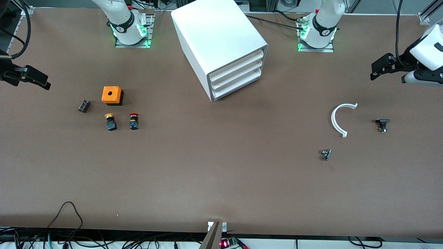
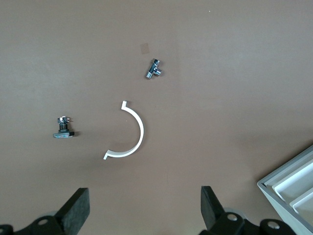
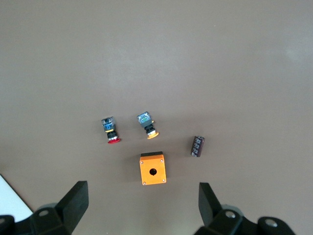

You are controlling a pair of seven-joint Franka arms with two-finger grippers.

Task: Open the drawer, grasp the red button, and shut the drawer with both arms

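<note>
The white cabinet [image 1: 218,41] stands at the middle of the table near the robots' bases. Its three drawers [image 1: 238,74] are all shut; one corner of it shows in the left wrist view [image 2: 293,188]. The red-capped button [image 1: 134,121] stands on the table toward the right arm's end and also shows in the right wrist view [image 3: 110,130]. My right gripper [image 1: 38,79] [image 3: 142,196] is open and empty, up over the right arm's end of the table. My left gripper [image 1: 377,69] [image 2: 144,198] is open and empty, up over the left arm's end.
Beside the red button stand an orange-yellow-capped button [image 1: 110,122] [image 3: 147,125], an orange box with a round hole [image 1: 112,95] [image 3: 153,169] and a small dark cylinder [image 1: 83,105]. Toward the left arm's end lie a white half ring [image 1: 341,118] [image 2: 128,134], a metal fitting [image 1: 325,154] and a black-topped part [image 1: 382,124].
</note>
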